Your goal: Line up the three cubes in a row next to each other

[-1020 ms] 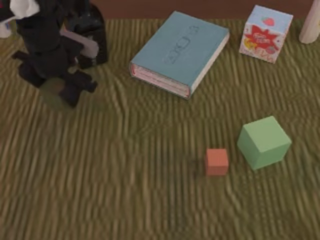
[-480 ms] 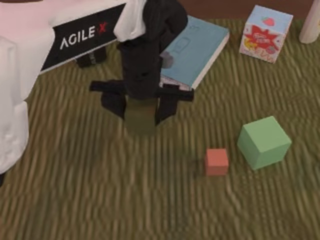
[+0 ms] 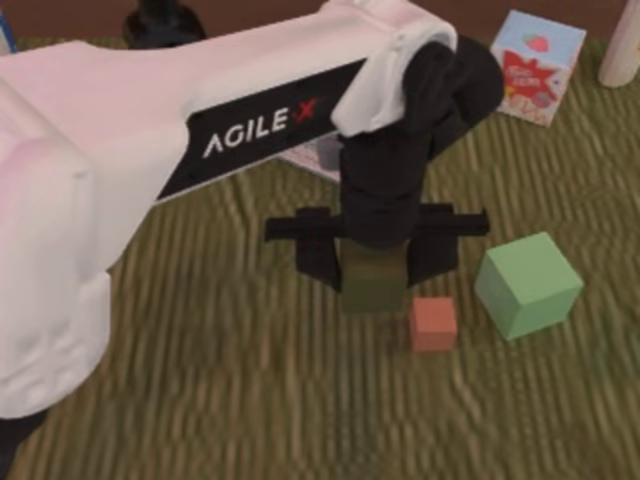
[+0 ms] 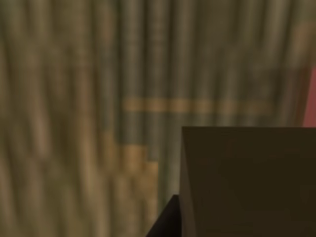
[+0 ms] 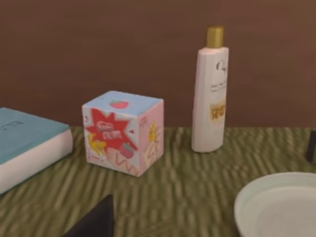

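Left gripper (image 3: 372, 262): over the middle of the table, clamped on the olive cube (image 3: 371, 283), one black finger (image 3: 318, 255) on each side of it.
Olive cube: held in that gripper, at about 10 o'clock from the red cube (image 3: 433, 324) and just beside it in the top view; whether it rests on the cloth (image 3: 200, 400) cannot be told. In the left wrist view it fills the near corner (image 4: 247, 182).
Red cube: on the cloth right of centre, at 8 o'clock from the green cube (image 3: 527, 284), near it but apart; a pink sliver of it shows at the left wrist view's edge (image 4: 312, 98).
Green cube: on the cloth at the table's right, turned askew to the red one.
Left arm (image 3: 150, 170): white, reaching in from 9 o'clock across the book (image 3: 318, 152), which it mostly hides.
Right gripper: only a dark tip (image 5: 96, 222) shows in its wrist view; I cannot tell its state.
Carton (image 3: 537, 66): at 1 o'clock on the table, with a bottle (image 5: 211, 89) to its right.
Plate (image 5: 276, 207): white, seen in the right wrist view.
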Motion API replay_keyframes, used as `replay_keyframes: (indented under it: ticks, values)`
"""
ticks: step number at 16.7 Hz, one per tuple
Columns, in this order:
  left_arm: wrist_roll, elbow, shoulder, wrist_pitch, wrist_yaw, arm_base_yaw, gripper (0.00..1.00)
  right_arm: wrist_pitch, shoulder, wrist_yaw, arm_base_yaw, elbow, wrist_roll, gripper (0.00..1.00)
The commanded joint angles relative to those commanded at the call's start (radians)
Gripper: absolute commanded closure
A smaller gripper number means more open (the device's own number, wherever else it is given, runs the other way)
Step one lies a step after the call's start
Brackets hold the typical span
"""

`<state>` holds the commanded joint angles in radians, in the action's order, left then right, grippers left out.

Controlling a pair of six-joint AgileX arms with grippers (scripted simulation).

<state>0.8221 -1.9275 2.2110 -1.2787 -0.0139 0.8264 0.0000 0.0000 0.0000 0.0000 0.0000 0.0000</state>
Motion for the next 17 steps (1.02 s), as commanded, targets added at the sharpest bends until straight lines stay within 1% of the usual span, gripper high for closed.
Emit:
replay_keyframes:
  ticks: [6, 13, 17]
  values:
    - [-0.003, 0.016, 0.004, 0.018, 0.001, -0.003, 1.0, 0.0, 0.0, 0.0, 0.0, 0.0, 0.0, 0.0]
    - [-0.005, 0.178, 0.048, 0.23, 0.0, -0.005, 1.0, 0.0, 0.0, 0.0, 0.0, 0.0, 0.0, 0.0]
    - [-0.005, 0.193, 0.053, 0.246, 0.001, -0.005, 1.0, 0.0, 0.0, 0.0, 0.0, 0.0, 0.0, 0.0]
